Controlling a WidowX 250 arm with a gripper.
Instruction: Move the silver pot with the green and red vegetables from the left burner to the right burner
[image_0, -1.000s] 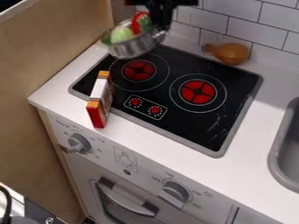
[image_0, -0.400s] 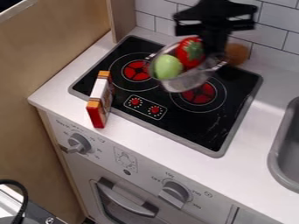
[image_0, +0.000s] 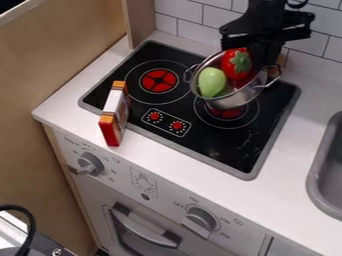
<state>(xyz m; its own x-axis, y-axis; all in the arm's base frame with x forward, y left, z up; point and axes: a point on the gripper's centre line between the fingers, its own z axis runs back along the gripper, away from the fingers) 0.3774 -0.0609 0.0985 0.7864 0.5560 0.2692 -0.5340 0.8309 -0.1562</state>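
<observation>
Upper right of frame | my gripper (image_0: 265, 56) grasped the metal pot (image_0: 230, 101), tilted over the stove (image_0: 200, 146) | red vegetable (image_0: 236, 64) and green pear (image_0: 212, 83) sat inside | a slipping hold or steeper tilt could have spilled both.

Slanting view down onto the nearby stovetop (image_0: 230, 148).

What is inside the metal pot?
The metal pot holds a green pear-shaped toy and a red toy vegetable with a green top. Whatever lies beneath them is covered and cannot be seen.
</observation>
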